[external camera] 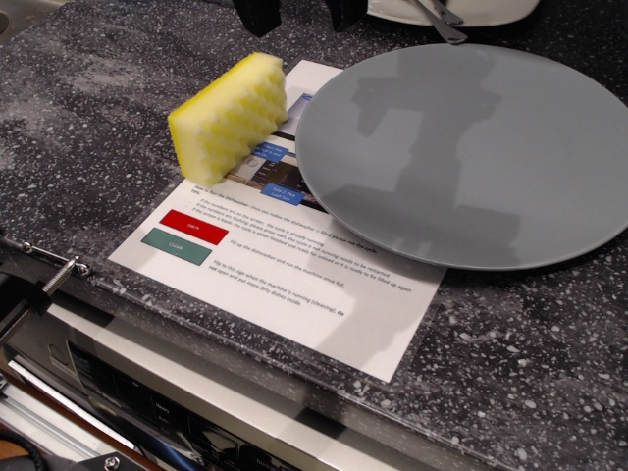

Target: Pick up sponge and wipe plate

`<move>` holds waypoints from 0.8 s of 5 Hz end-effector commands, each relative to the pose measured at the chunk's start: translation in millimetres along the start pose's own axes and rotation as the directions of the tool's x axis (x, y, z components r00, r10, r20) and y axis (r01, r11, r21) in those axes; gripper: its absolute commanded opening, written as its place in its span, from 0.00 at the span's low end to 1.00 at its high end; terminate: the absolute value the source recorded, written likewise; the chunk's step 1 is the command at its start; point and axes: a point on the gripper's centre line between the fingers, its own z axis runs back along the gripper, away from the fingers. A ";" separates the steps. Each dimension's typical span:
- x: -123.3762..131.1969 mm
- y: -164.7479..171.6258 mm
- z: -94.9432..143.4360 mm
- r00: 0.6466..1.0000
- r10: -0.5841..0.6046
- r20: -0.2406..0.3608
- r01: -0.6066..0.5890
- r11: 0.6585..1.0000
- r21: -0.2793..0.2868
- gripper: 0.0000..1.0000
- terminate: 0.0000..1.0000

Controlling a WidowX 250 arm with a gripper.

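Tool [302,12] barely visible, grip state unclear; ridged foam sponge [230,118] beside smooth round plate [461,157]

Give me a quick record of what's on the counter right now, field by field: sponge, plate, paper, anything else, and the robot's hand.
sponge: yellow sponge, standing on edge on the paper, ridged face toward the camera, left of the plate and apart from it
plate: grey plate, flat, bare, overlapping the sheet's right edge
paper: printed sheet with red and green labels
other: white dish with cutlery, top edge
hand: dark parts at top edge, cropped; state unclear
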 end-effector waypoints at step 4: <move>34.2 59.9 21.5 0.982 -0.166 0.088 0.155 0.980 0.122 1.00 0.00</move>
